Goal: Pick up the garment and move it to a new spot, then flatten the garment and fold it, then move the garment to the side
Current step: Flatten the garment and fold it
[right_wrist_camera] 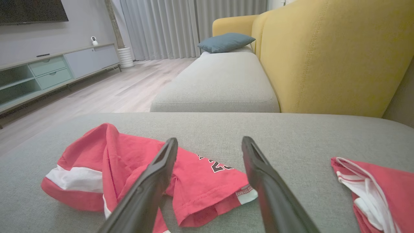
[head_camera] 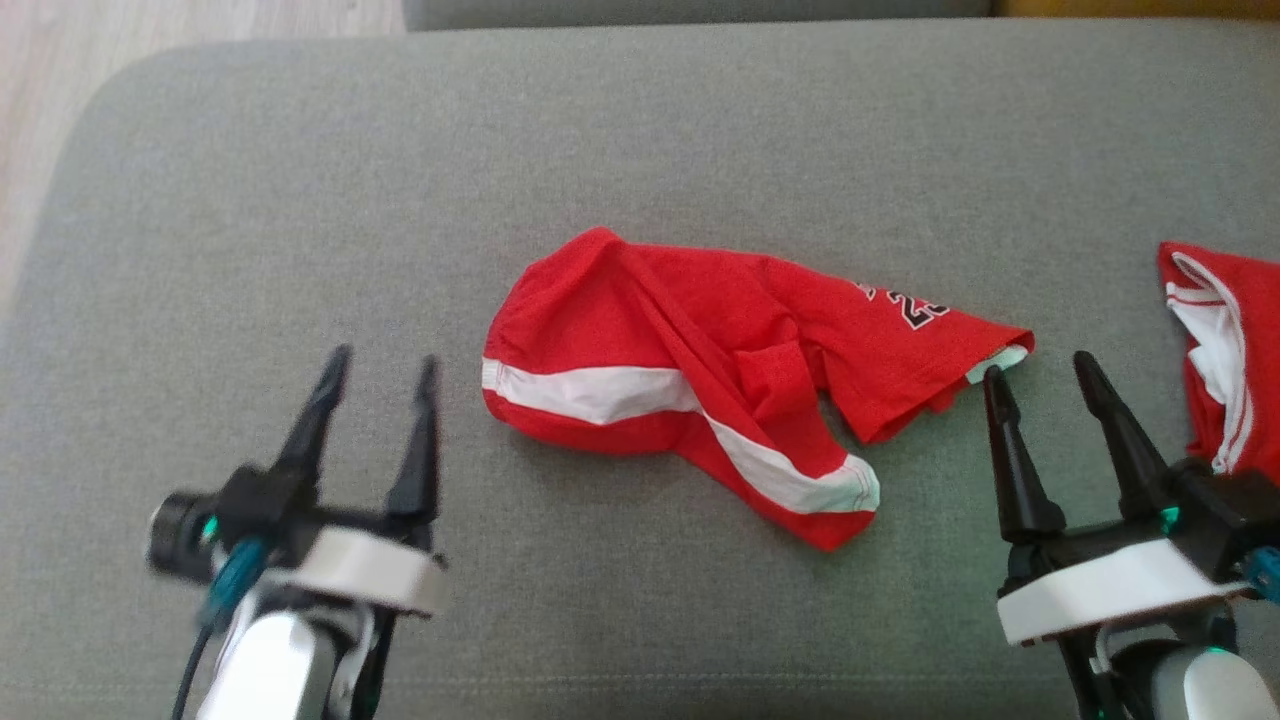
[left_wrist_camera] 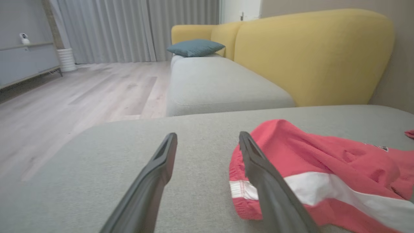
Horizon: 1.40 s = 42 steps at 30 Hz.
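Two hands low in the head view, both spread wide, nothing held. At left, the left hand (head_camera: 385, 357) hovers over the bare grey sofa cushion (head_camera: 300, 180), just left of the garment (head_camera: 700, 340). It is red with a white stripe, crumpled mid-cushion between the hands. The right hand (head_camera: 1037, 365) is at its right hem, near fingertip just beside the white-edged corner, contact unclear. Far right: second red-white piece (head_camera: 1215, 330).

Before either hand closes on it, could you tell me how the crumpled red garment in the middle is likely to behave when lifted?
The red garment is probably floppy: it lies in soft folds, so it should hang from any pinch point. It looks thin, so likely light. Pushed on the woven grey cushion it may bunch rather than slide.
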{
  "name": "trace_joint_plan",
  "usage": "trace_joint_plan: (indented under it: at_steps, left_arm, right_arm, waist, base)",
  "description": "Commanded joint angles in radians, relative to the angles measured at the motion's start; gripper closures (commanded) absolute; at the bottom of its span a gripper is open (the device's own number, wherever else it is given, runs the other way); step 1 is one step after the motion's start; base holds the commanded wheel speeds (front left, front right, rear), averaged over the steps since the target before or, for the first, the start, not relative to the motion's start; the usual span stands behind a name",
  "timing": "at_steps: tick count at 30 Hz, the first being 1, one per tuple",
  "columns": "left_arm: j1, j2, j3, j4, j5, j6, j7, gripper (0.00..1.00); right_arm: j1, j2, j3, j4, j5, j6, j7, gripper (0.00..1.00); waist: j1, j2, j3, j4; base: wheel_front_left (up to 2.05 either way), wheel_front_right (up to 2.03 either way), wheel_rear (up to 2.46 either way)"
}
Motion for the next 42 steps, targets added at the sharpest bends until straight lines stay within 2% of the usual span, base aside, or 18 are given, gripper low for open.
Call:
trace_joint_plan:
  at_steps: [1, 5, 8, 13, 17, 18, 19, 20, 21, 25, 31, 42]
  left_arm:
    - [-0.087, 0.014, 0.011, -0.022, -0.001, -0.023, 0.025, 0.00]
    - [-0.174, 0.007, -0.037, 0.031, -0.034, -0.092, 0.144, 0.00]
    - [-0.221, 0.005, -0.055, 0.092, -0.066, -0.127, 0.245, 0.00]
    - [-0.254, 0.012, -0.047, 0.176, -0.121, -0.140, 0.387, 0.00]
    - [-0.248, 0.016, -0.040, 0.186, -0.152, -0.137, 0.459, 0.00]
    - [-0.247, 0.017, -0.038, 0.184, -0.161, -0.140, 0.471, 0.13]
    - [-0.247, 0.017, -0.038, 0.184, -0.161, -0.140, 0.471, 0.13]
    - [-0.247, 0.020, -0.037, 0.180, -0.165, -0.140, 0.479, 0.89]
    - [-0.246, 0.021, -0.037, 0.177, -0.171, -0.141, 0.487, 1.00]
    - [-0.241, 0.029, -0.035, 0.158, -0.177, -0.139, 0.497, 1.00]
    - [-0.238, 0.031, -0.043, 0.140, -0.177, -0.137, 0.493, 1.00]
    - [-0.270, 0.021, -0.060, 0.135, -0.178, -0.140, 0.467, 1.00]
  right_arm:
    - [-0.018, -0.005, 0.023, -0.040, 0.006, -0.001, 0.005, 0.00]
    - [-0.031, -0.005, 0.033, -0.037, 0.006, -0.001, 0.008, 0.00]
    - [-0.039, -0.005, 0.040, -0.030, 0.012, -0.001, 0.005, 0.00]
    - [-0.044, -0.005, 0.038, -0.020, 0.031, -0.001, -0.012, 0.00]
    - [-0.044, -0.005, 0.037, -0.013, 0.039, -0.001, -0.020, 0.00]
    - [-0.045, -0.005, 0.037, -0.010, 0.040, -0.001, -0.022, 0.00]
    - [-0.045, -0.005, 0.037, -0.010, 0.040, -0.001, -0.022, 0.00]
    - [-0.045, -0.005, 0.038, -0.009, 0.041, -0.001, -0.023, 0.00]
    - [-0.046, -0.005, 0.039, -0.007, 0.042, -0.001, -0.024, 0.00]
    - [-0.048, -0.005, 0.080, 0.010, 0.029, -0.001, 0.012, 0.00]
    - [-0.041, -0.050, 0.207, 0.066, 0.048, -0.001, 0.154, 0.00]
    - [-0.108, -0.079, 0.299, 0.187, 0.131, -0.001, 0.278, 0.00]
  waist:
    - [0.0000, -0.0001, 0.015, 0.003]
    - [0.0000, -0.0001, 0.044, -0.007]
    - [0.0000, -0.0001, 0.063, -0.022]
    - [0.0000, -0.0001, 0.093, -0.060]
    - [0.0000, -0.0001, 0.105, -0.075]
    - [0.0000, -0.0001, 0.107, -0.077]
    - [0.0000, -0.0001, 0.107, -0.077]
    - [0.0000, -0.0001, 0.108, -0.079]
    - [0.0000, -0.0001, 0.109, -0.080]
    - [0.0000, -0.0001, 0.108, -0.081]
    - [0.0000, -0.0001, 0.107, -0.066]
    - [0.0000, -0.0001, 0.151, -0.029]
  base:
    - [0.00, 0.00, 0.00]
    - [0.00, 0.00, 0.00]
    - [0.00, 0.00, 0.00]
    - [0.00, 0.00, 0.00]
    - [0.00, 0.00, 0.00]
    - [0.00, 0.00, 0.00]
    - [0.00, 0.00, 0.00]
    - [0.00, 0.00, 0.00]
    - [0.00, 0.00, 0.00]
    - [0.00, 0.00, 0.00]
    - [0.00, 0.00, 0.00]
    - [0.00, 0.00, 0.00]
